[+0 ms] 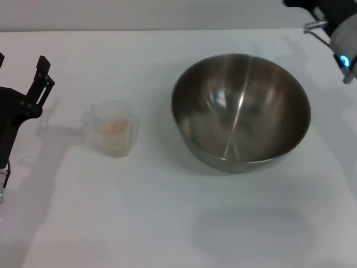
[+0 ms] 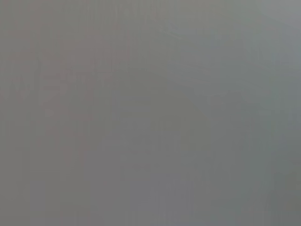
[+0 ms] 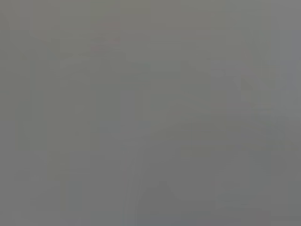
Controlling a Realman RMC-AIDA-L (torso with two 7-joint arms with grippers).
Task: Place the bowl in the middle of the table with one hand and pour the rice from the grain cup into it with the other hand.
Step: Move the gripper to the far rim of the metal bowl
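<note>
Rice (image 1: pixel 113 127) partly fills grain cup (image 1: pixel 111 135) (upright); bowl (image 1: pixel 240 111) beside it holds nothing.

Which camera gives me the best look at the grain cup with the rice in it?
The head view. It shows the grain cup whole, standing upright on the table between the left tool and the bowl, with rice inside. Both wrist views show only a blank grey field, nothing of the cup.
</note>
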